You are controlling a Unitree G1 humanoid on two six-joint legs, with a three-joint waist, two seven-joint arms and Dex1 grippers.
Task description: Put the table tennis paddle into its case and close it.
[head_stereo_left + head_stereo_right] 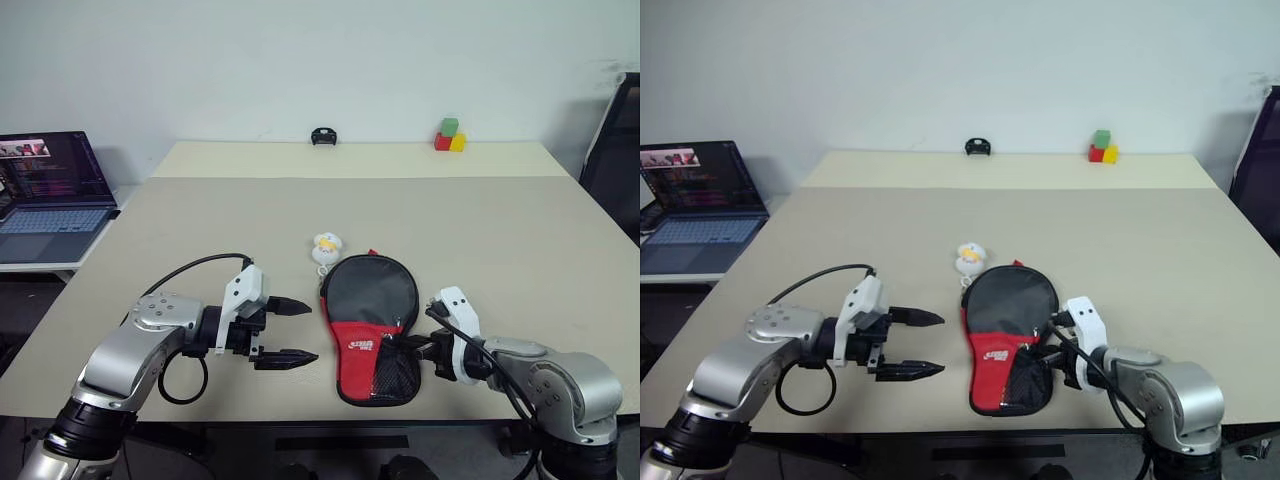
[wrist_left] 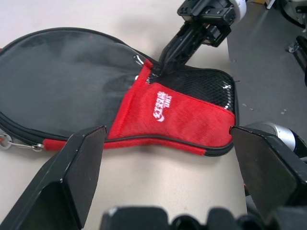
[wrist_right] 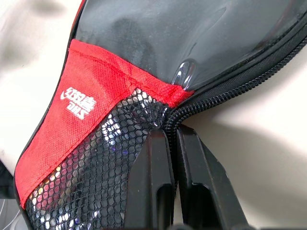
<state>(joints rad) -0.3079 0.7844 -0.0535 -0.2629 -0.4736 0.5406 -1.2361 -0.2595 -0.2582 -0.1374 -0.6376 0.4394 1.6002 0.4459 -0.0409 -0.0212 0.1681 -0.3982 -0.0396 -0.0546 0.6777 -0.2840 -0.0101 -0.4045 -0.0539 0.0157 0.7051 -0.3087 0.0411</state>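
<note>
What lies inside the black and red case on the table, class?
The case lies flat on the table and its fabric covers whatever is inside, so its contents cannot be seen. No paddle lies outside it. The right gripper is shut at its zip edge.

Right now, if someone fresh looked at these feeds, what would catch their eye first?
The black-and-red case lying flat near the table's front edge, between the two arms. The right gripper is shut at the zip edge beside the mesh pocket, while the left gripper stands open just left of the case. Next, a small white-and-yellow toy just behind the case.
</note>
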